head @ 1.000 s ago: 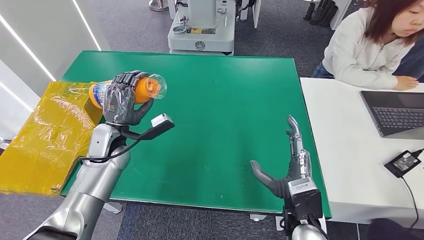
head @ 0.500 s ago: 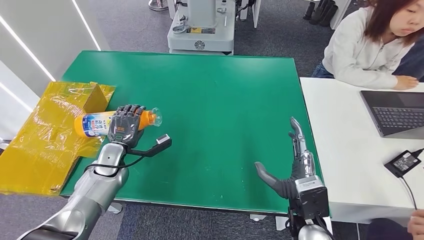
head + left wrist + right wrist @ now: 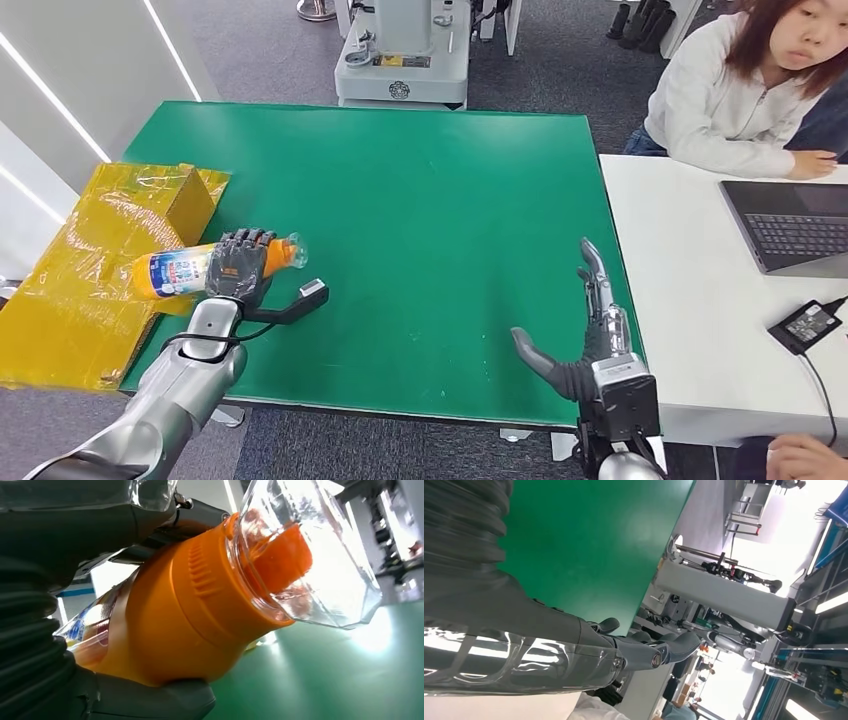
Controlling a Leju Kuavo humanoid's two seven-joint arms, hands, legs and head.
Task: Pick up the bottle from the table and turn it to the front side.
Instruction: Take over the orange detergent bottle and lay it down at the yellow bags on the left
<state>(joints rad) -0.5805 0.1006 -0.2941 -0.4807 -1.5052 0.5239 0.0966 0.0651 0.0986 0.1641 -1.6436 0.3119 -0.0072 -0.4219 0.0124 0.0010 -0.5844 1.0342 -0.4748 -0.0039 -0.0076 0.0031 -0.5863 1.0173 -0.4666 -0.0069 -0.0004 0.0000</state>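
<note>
Gripping the bottle (image 3: 190, 268) sideways at nine o'clock, left hand (image 3: 240, 268) clenched, right hand (image 3: 590, 345) spread empty; next, turning label frontward.

The bottle (image 3: 200, 268) is orange with a blue-and-white label and a clear cap over an orange spout. It lies on its side in the left hand (image 3: 240, 267) at the left edge of the green worktop (image 3: 430, 220), its cap end toward the middle.
</note>
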